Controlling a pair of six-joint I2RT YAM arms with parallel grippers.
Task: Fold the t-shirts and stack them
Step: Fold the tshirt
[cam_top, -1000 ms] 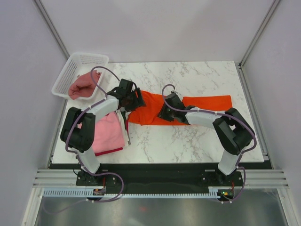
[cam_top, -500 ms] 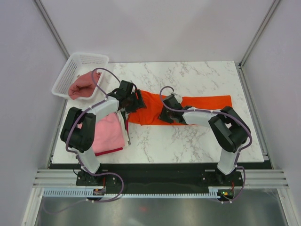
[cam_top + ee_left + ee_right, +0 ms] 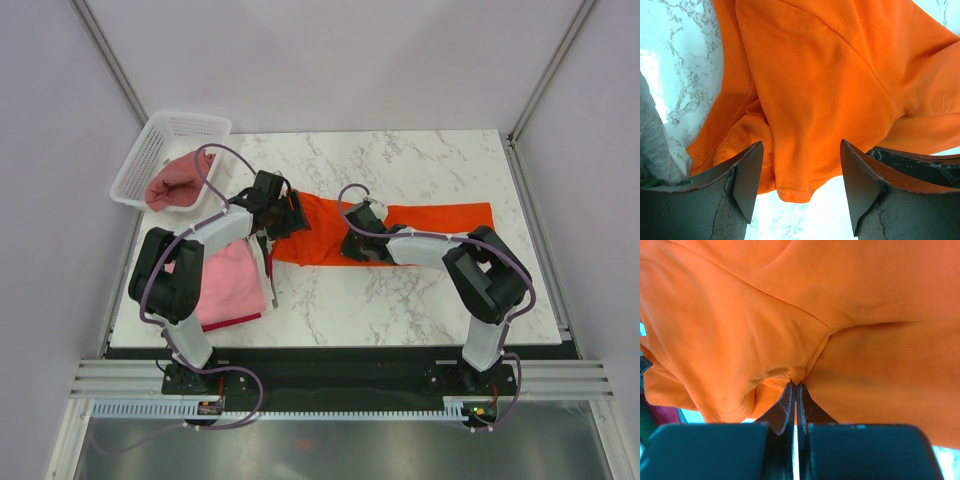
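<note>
- Overhead, we see little change: the right gripper (image 3: 360, 228) has crept slightly toward the left gripper (image 3: 284, 214), both on the orange t-shirt (image 3: 440, 218) stretched out to the right of the mesh basket (image 3: 140, 160).
- Left wrist: the jaws are spread and straddle the cloth's edge, gripping nothing.
- Right wrist: the jaws are pressed together, pinching a seam fold. We judge the folding well along.

— What sits on your far left?
— A white mesh plastic basket (image 3: 138, 165), at the far-left corner of the white marble table (image 3: 400, 300).
— And along your near edge?
— You have an aluminium rail (image 3: 340, 378) running left to right, with a slotted grey cable duct (image 3: 320, 408) just nearer than it.
</note>
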